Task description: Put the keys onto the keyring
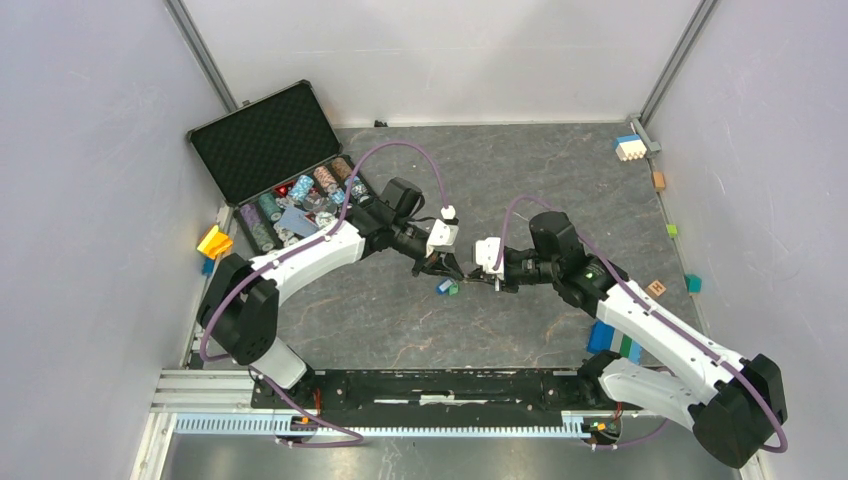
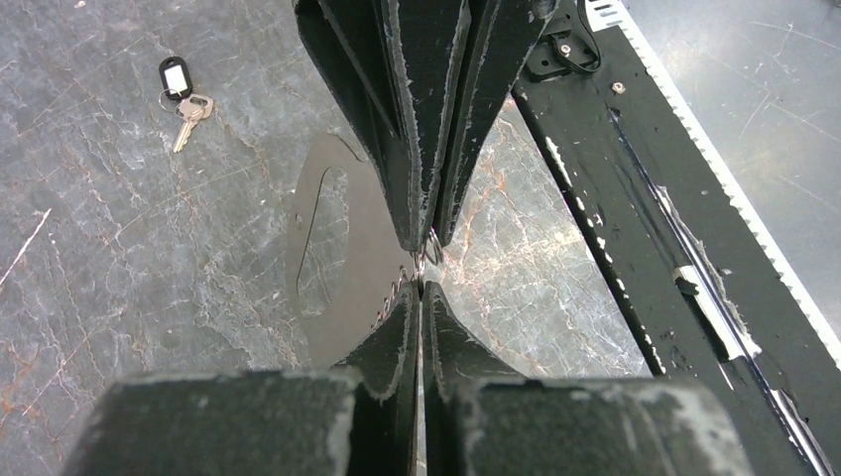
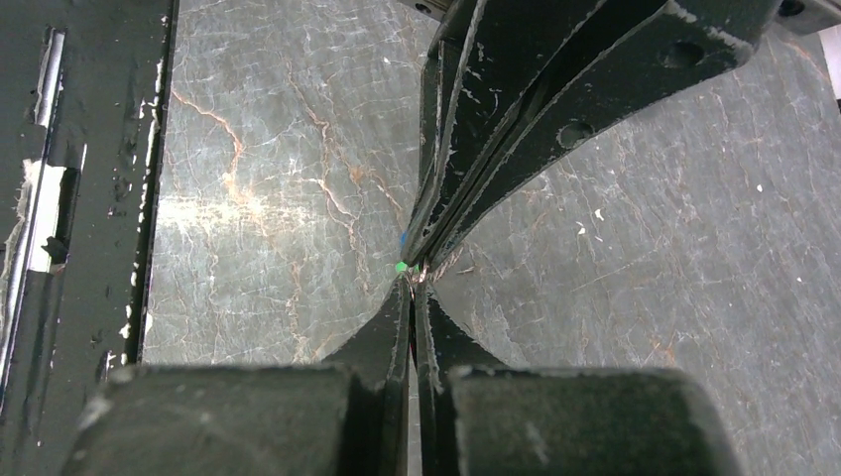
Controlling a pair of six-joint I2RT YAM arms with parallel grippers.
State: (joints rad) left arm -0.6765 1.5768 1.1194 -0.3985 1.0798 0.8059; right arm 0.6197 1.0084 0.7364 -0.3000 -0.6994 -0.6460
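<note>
Both arms reach in to the middle of the counter point(image 1: 520, 170), and their tips meet there nose to nose. The left end effector point(image 1: 447, 270) comes in from 10 o'clock and the right end effector point(image 1: 481, 280) from 3 o'clock. Each has its fingers pressed flat together with no gap. The metal keyring sits where the four tips meet. Which piece each one pinches cannot be made out.

The keyring point(image 2: 395, 292) shows only as a short chain-like stretch. In the left wrist view it runs from the meeting point down toward 7 o'clock along the left arm's own finger. The rest of its loop cannot be told from the shadows. A blue tag point(image 1: 443, 286) and a green tag point(image 1: 454, 290) lie on the counter at about 8 o'clock from the tips, close together. In the right wrist view they are no more than coloured specks.

The black-tagged key point(image 2: 183, 99) lies flat on the counter, well apart from the tips, at 10 o'clock in the left wrist view. Its tag is at the 12 o'clock end and its blade points toward 7 o'clock.

The counter is dark grey stone-look sheet with pale and rusty veins. A black rail point(image 1: 450, 385) carries the arm bases at 6 o'clock. Pale walls close three sides, with metal posts in the far corners. An open black case point(image 1: 265, 140) of poker chips point(image 1: 300, 195) sits at 10 o'clock. Toy blocks point(image 1: 629, 148) dot the edges.
</note>
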